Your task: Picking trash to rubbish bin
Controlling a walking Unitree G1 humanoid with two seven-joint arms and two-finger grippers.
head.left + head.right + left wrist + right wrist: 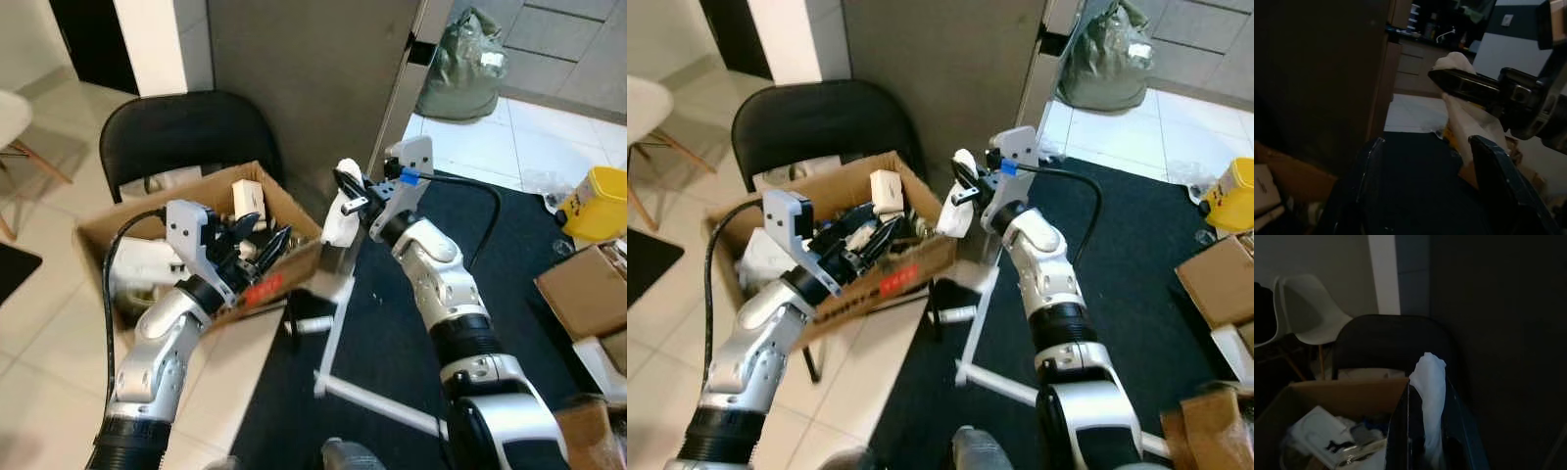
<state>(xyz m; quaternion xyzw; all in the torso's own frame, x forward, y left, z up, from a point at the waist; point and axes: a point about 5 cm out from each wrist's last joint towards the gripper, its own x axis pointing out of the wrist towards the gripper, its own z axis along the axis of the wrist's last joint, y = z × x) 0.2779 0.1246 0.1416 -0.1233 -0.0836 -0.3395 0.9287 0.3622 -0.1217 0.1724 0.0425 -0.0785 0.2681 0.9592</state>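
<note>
Left eye view: I hold the right tool (345,196) clamped on white crumpled trash (340,221) just beyond the cardboard box's (294,269) near corner; it should move inward over the opening before letting go; the left tool (263,240) hovers over the box, fingers spread, holding nothing. Right wrist view: the trash (1429,396) sits pinched between the fingers.

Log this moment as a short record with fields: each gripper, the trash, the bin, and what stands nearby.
right gripper: shut on white tissue, beside the box's right corner
left gripper: open, over the box's front edge
cardboard box: used as bin, on black chair, holds packaging
beyond: green bag, yellow bucket, dark rug
</note>
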